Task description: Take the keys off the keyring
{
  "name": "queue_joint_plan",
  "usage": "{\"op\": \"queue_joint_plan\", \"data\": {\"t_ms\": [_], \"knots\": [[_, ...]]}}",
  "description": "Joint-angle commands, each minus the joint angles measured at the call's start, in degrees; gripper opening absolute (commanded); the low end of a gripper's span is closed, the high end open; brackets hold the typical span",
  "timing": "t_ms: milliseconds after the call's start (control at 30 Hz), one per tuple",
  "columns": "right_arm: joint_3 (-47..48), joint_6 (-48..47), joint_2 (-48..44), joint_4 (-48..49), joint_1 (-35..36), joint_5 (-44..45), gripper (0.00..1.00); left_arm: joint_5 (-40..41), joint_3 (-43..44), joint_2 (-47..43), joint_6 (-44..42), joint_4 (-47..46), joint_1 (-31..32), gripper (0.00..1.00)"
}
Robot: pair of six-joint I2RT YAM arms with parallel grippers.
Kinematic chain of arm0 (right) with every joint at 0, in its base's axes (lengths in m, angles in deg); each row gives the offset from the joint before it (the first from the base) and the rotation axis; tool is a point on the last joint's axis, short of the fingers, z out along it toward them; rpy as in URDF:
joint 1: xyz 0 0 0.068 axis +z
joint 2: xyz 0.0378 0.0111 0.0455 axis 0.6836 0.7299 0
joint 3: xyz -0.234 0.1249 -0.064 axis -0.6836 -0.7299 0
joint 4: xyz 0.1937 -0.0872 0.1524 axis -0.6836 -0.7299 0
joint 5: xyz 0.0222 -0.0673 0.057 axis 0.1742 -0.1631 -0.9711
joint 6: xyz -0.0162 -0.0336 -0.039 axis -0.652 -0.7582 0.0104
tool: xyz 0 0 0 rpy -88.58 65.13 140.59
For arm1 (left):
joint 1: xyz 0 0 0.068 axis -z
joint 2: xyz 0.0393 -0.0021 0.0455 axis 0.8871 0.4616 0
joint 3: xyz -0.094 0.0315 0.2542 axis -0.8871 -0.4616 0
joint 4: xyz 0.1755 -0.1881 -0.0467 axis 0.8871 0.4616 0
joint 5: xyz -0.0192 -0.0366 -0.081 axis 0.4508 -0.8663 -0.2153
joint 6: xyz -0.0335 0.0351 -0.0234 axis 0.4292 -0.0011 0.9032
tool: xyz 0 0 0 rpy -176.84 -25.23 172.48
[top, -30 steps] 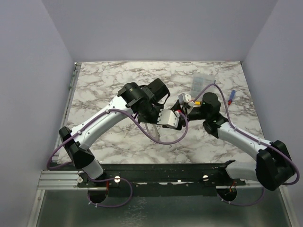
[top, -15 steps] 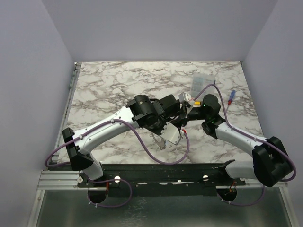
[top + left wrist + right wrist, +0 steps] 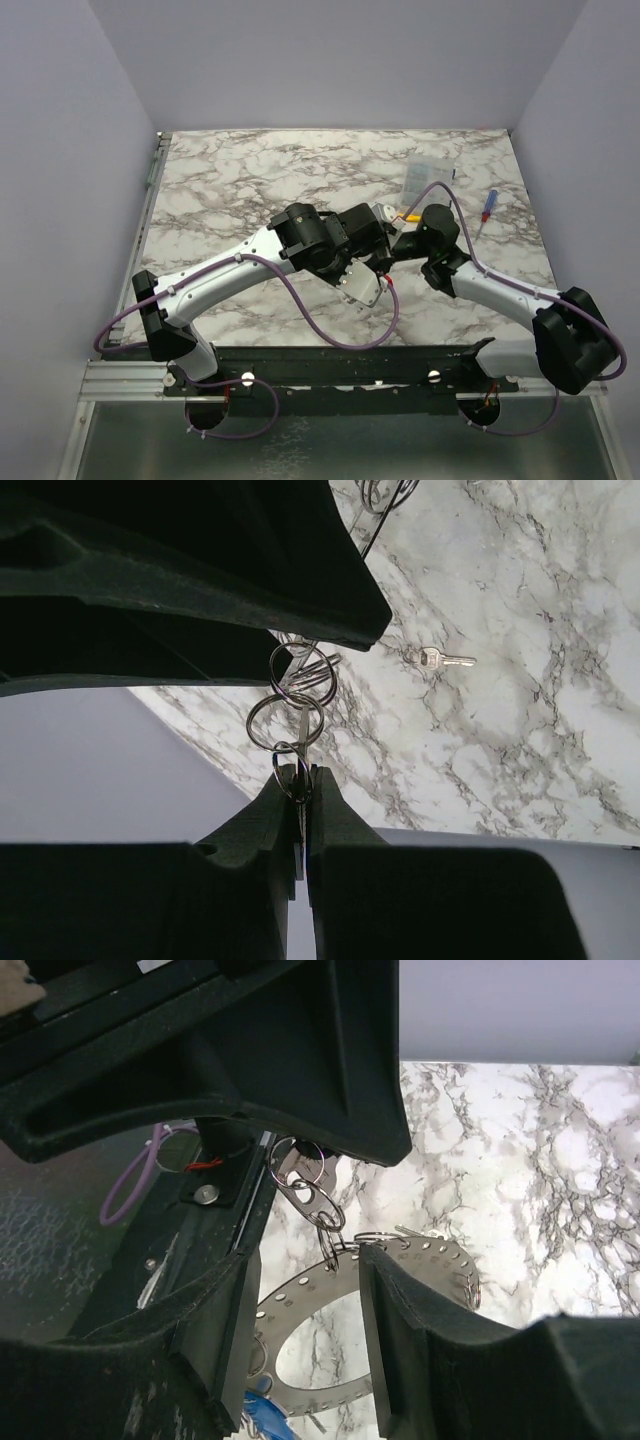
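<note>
Staying nearly in place over the counter within the last second, the left gripper (image 3: 303, 780) was close to the right gripper (image 3: 300, 1260), clenched on the end link of a chain of small split rings (image 3: 285, 720). The chain ran taut to the keyring (image 3: 420, 1260), seen between and behind the right pincer's parted jaws. One silver key (image 3: 440, 660) lay loose on the marble. A blue-headed key (image 3: 258, 1410) showed by the ring, suggesting work remained.
</note>
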Motion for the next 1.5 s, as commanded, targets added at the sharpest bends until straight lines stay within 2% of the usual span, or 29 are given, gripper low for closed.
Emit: {"op": "queue_joint_plan", "data": {"t_ms": [0, 67, 267, 433, 600, 933, 1067, 1267, 1467], "knots": [[0.74, 0.46, 0.9, 1.34, 0.54, -0.97, 0.51, 1.6, 0.94, -0.04, -0.46, -0.54, 0.64, 0.0], [1.02, 1.06, 1.22, 1.87, 0.71, -0.94, 0.47, 1.62, 0.88, -0.12, -0.46, -0.54, 0.72, 0.0], [1.25, 2.76, 1.24, 2.75, 0.71, 0.02, 0.26, 1.44, 0.41, -0.65, -0.04, -0.55, 0.69, 0.0], [1.78, 4.5, 0.71, 2.16, 0.67, 1.23, 0.01, 1.62, -0.86, -1.79, 0.71, -0.54, 0.68, 0.0], [0.09, 5.67, -0.5, 2.89, 0.43, 3.51, 0.01, 2.41, -4.15, -4.15, 0.95, -0.63, -0.29, 0.0], [-3.6, 15.77, -0.78, 16.43, -2.32, 3.26, 0.01, 1.66, -12.81, -8.82, -0.38, -2.79, -6.38, 0.0], [-4.32, 16.85, -0.66, 18.99, -2.39, 3.18, 0.01, 0.23, -11.0, -8.17, 0.35, -3.0, -6.73, 0.0], [-2.71, 10.18, -0.16, 11.79, -2.36, 0.67, 0.01, -1.97, -5.46, -6.26, 0.07, -2.45, -6.72, 0.0], [-0.18, 6.23, -0.17, 6.48, -2.34, -0.46, 0.27, -2.89, -4.12, -5.73, -2.57, -2.34, -6.62, 0.0]]}}
